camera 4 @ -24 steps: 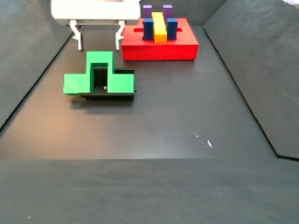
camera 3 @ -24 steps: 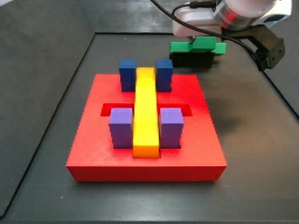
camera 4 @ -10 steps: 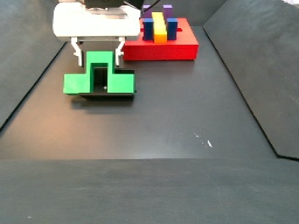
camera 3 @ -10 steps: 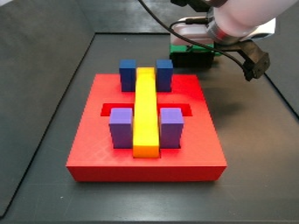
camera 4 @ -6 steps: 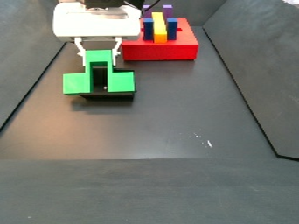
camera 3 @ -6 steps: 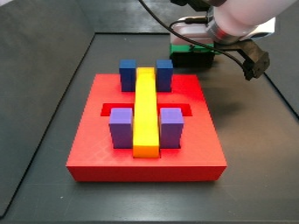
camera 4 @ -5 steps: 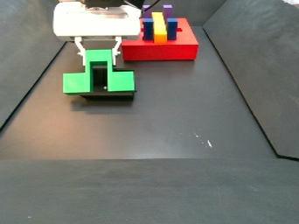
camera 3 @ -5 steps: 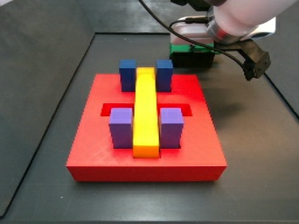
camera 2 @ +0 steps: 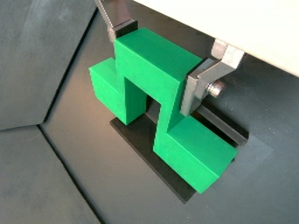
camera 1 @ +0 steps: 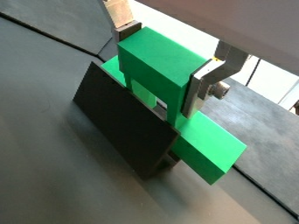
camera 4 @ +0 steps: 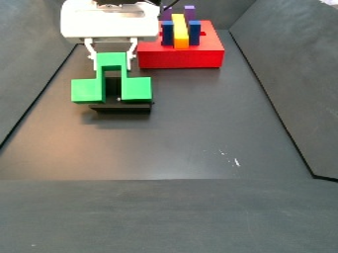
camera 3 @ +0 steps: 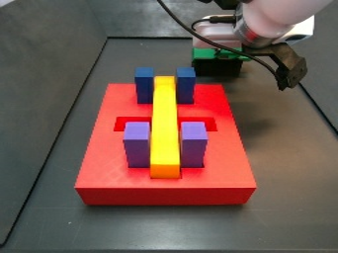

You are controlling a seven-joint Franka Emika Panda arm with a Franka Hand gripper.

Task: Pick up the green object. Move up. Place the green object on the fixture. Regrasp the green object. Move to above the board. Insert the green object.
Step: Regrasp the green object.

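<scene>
The green object (camera 1: pixel 149 54) (camera 2: pixel 146 61) is held just above the black fixture (camera 1: pixel 117 118) (camera 2: pixel 225 128), with its raised middle block pointing up. In both wrist views my gripper (camera 1: pixel 160 68) (camera 2: pixel 158 63) straddles that raised block, and both silver fingers (camera 1: pixel 201 87) (camera 2: pixel 201 86) press against its sides. In both side views the gripper (camera 4: pixel 113 61) (camera 3: pixel 239 45) sits low over the green object (camera 4: pixel 90 92) (camera 3: pixel 211 56), away from the red board (camera 3: pixel 99 148) (camera 4: pixel 185 57).
The board carries a long yellow bar (camera 3: pixel 164 114), two blue blocks (camera 3: pixel 145 84) and two purple blocks (camera 3: pixel 137 143). Dark walls rise around the black floor (camera 4: pixel 199 138). A cable loops behind the arm (camera 3: pixel 284 69).
The gripper came down from above and behind the green object until its fingers straddle the raised block. Over the last second it stayed there and the fingers closed in a lot.
</scene>
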